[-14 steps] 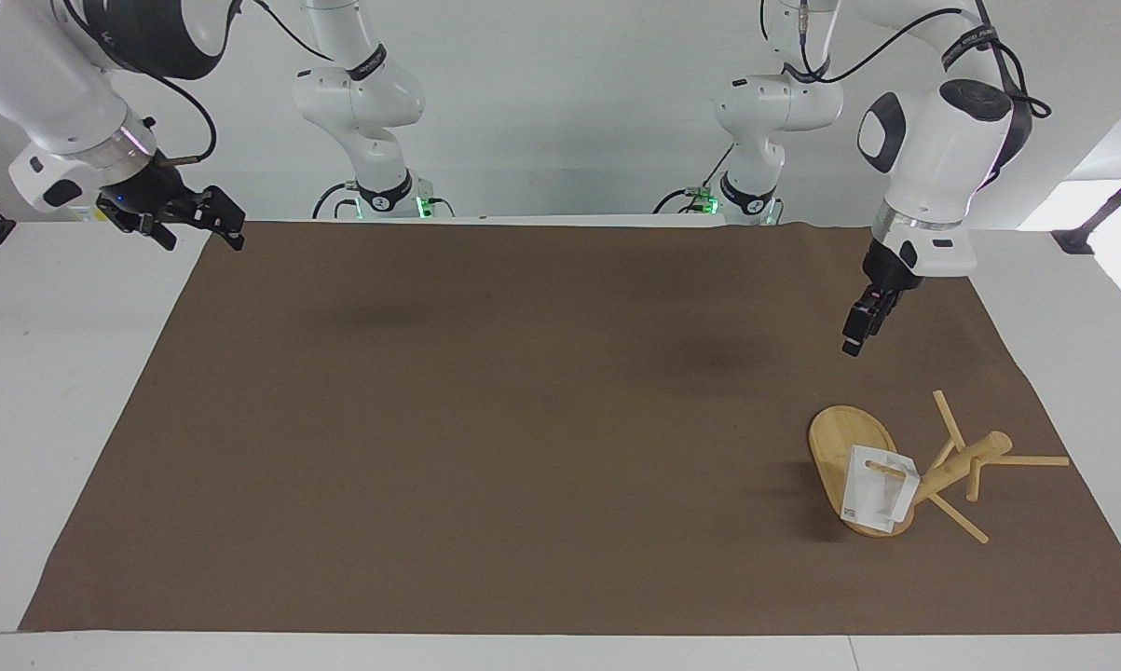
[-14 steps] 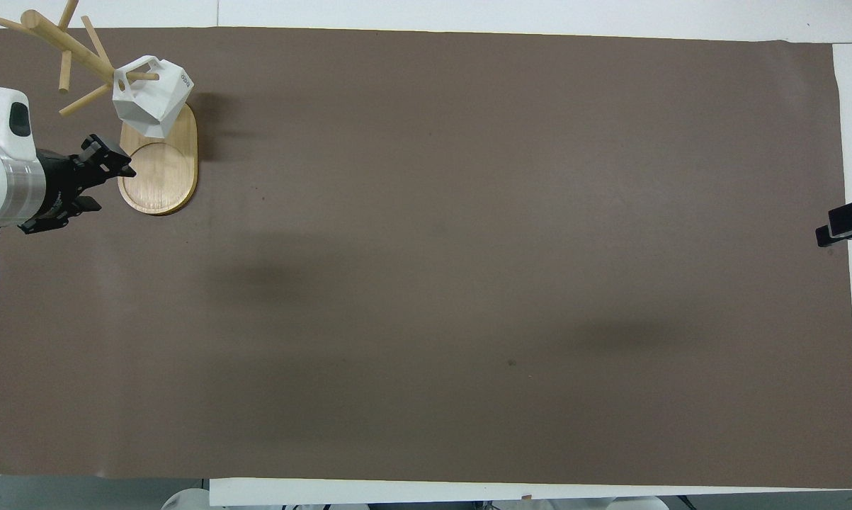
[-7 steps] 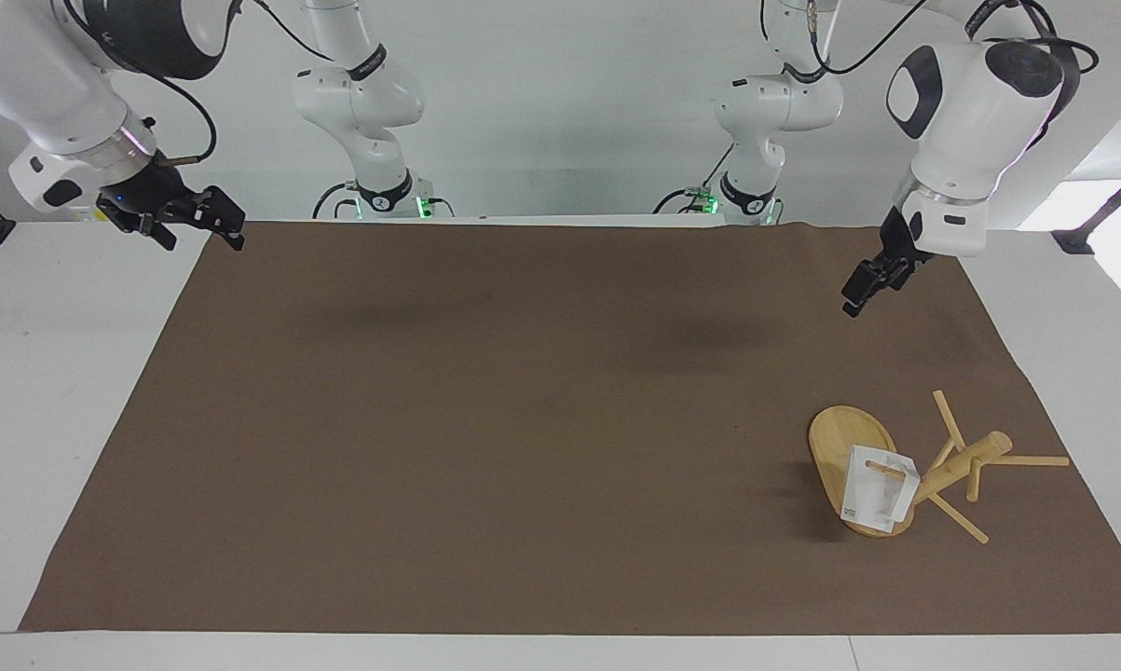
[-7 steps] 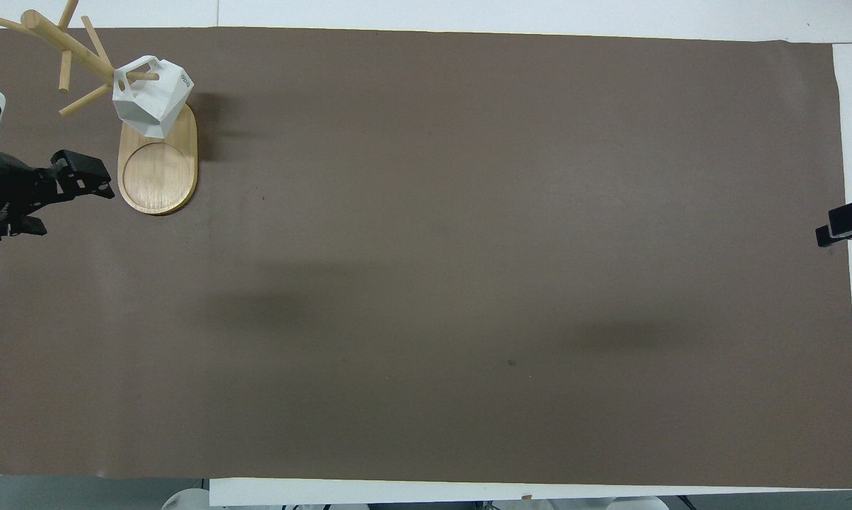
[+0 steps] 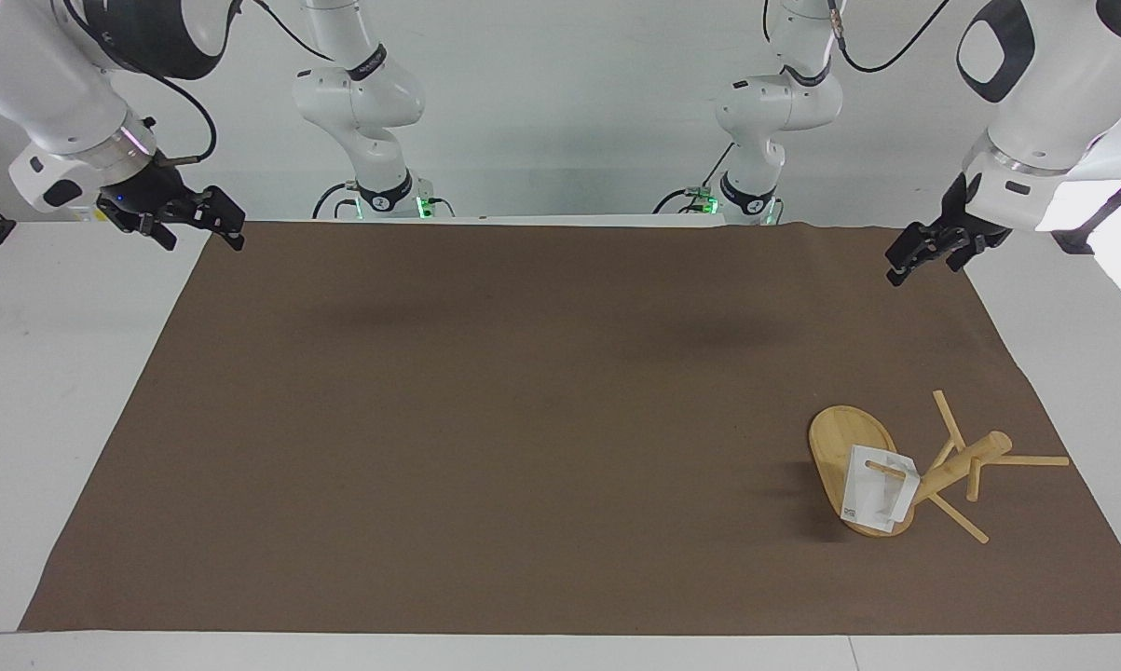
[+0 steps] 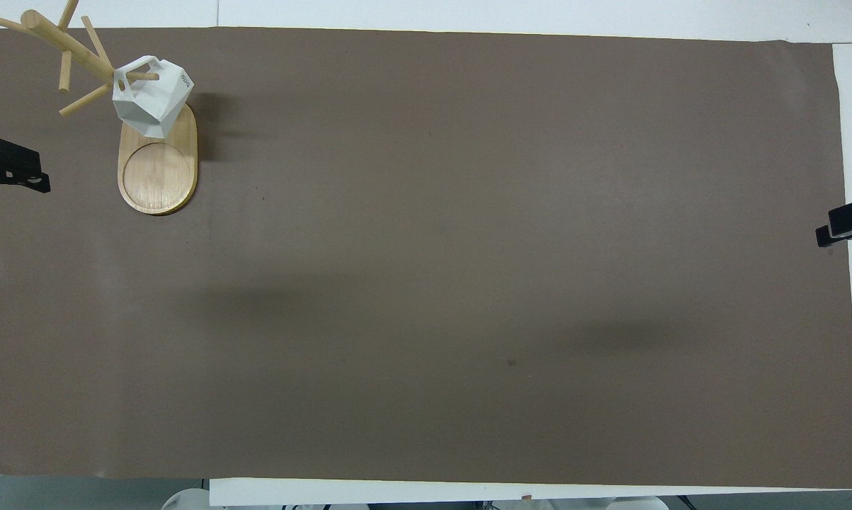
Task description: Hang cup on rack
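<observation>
Nearest the robots, both claws hang empty with fingers spread: the left claw (image 5: 928,253) over the mat (image 5: 523,419) edge at its own end of the bench (image 5: 20,373), the right claw (image 5: 192,219) over the mat corner at its end, waiting. Farther out, toward the left arm's end, the rack (image 5: 895,466) stands on the mat with the cup (image 5: 877,499) hung on a peg above its base.
</observation>
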`<state>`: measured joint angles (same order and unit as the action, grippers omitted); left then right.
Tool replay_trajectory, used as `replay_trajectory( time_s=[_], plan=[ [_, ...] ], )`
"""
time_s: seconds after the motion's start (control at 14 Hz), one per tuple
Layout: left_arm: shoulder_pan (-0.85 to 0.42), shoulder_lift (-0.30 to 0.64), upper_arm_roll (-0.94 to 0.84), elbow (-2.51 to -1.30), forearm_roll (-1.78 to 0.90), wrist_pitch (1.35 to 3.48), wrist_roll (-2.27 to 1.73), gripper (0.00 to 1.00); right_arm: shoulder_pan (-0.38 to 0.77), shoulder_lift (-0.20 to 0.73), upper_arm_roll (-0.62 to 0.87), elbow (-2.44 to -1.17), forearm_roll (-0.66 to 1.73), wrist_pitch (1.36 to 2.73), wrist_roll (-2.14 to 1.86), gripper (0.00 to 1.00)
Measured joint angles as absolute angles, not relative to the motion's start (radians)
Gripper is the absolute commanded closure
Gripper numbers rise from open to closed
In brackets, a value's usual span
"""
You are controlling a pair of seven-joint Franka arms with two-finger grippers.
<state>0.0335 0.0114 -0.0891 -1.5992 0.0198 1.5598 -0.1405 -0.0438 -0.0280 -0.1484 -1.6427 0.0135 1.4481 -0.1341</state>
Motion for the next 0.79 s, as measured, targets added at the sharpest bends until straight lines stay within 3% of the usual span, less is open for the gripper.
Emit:
replay_trajectory(
  time_s=[0.43, 0.79],
  plan=[
    [0.034, 0.1, -0.096, -1.489, 0.054, 1.449, -0.051, 0.0, -0.044, -0.028, -0.148, -1.643, 0.013, 1.448, -0.134, 0.0],
    [0.033, 0.109, -0.101, -1.472, 0.055, 1.439, -0.043, 0.0, -0.044, -0.028, -0.148, -1.643, 0.013, 1.448, -0.134, 0.0]
  ],
)
